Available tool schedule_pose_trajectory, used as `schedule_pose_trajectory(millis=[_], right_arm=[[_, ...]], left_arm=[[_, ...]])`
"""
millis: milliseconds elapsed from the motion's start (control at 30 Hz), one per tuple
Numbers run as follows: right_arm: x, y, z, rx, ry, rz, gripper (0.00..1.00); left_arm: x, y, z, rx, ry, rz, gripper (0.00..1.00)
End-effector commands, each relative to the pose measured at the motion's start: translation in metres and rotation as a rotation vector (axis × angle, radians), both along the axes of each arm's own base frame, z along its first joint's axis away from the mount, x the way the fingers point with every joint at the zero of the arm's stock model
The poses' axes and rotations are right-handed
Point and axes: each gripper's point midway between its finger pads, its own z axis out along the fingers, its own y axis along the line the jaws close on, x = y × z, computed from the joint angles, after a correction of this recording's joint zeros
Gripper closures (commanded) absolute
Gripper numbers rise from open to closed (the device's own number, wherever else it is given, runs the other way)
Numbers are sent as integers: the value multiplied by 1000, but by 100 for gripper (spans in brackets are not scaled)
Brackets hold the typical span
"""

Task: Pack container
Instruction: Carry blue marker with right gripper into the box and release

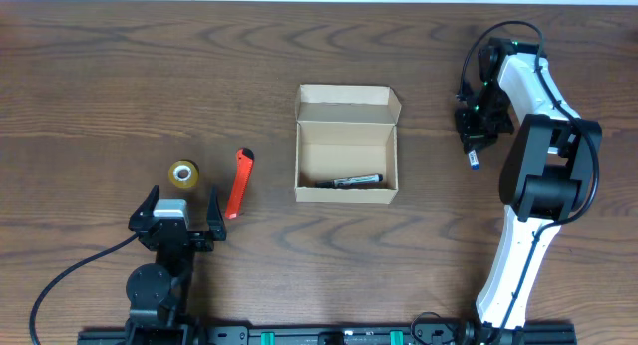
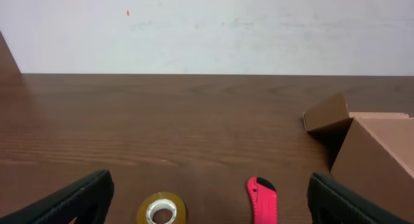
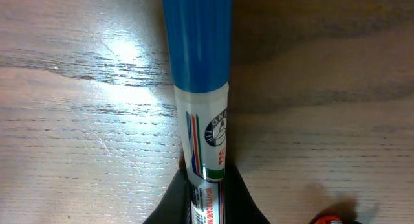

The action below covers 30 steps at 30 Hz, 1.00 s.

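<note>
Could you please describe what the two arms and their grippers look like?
The right arm is white with black joint housings and thin black cables looping near its black gripper. The left arm is all black, trailing a black cable, with a grey plate behind its black fingers.

Table [image 1: 100, 86]: dark wood, clear grain, low sheen (one glare patch in the right wrist view). Box [image 1: 346, 151]: tan cardboard, matt, plain. Marker [image 3: 200, 107]: smooth plastic, satin blue cap, glossy printed label on the barrel. Tape roll [image 1: 183, 172]: glossy yellowish film. Cutter [image 1: 239, 182]: smooth red plastic. Left gripper [image 2: 210, 185] fingers [image 2: 77, 198]: matt black, finely textured. Right arm [image 1: 538, 86]: smooth white shell, black joints.
</note>
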Motion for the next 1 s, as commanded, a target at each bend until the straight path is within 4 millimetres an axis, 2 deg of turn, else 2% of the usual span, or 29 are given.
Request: schedule_pose_trajectory(millis=[0, 67, 133, 200, 333, 433, 500, 600, 733, 800, 967], right_arm=[[1, 10, -11, 69, 2, 8, 98], [8, 24, 2, 135, -46, 29, 98], [22, 41, 29, 207, -143, 49, 98], [36, 57, 64, 270, -260, 65, 99], [51, 92, 152, 350, -525, 211, 98], [41, 126, 211, 348, -676, 426, 98], [21, 156, 234, 355, -716, 624, 98], [-23, 201, 242, 383, -669, 975, 99], [-70, 242, 225, 414, -524, 1293, 99], [-78, 251, 215, 377, -468, 1368, 99], [-82, 265, 192, 347, -386, 1447, 99]], left_arm=[[-1, -4, -18, -6, 51, -21, 5], [-1, -4, -18, -6, 51, -21, 5], [-1, -4, -18, -6, 51, -21, 5], [-1, -4, -18, -6, 51, -21, 5], [-1, -4, -18, -6, 52, -21, 5], [-1, -4, -18, -6, 52, -21, 5], [-1, -4, -18, -6, 52, -21, 5], [-1, -4, -18, -6, 52, -21, 5], [-1, -4, -18, -6, 51, -22, 5], [-1, -5, -18, -7, 51, -26, 5], [-1, -5, -18, -8, 51, -28, 5]])
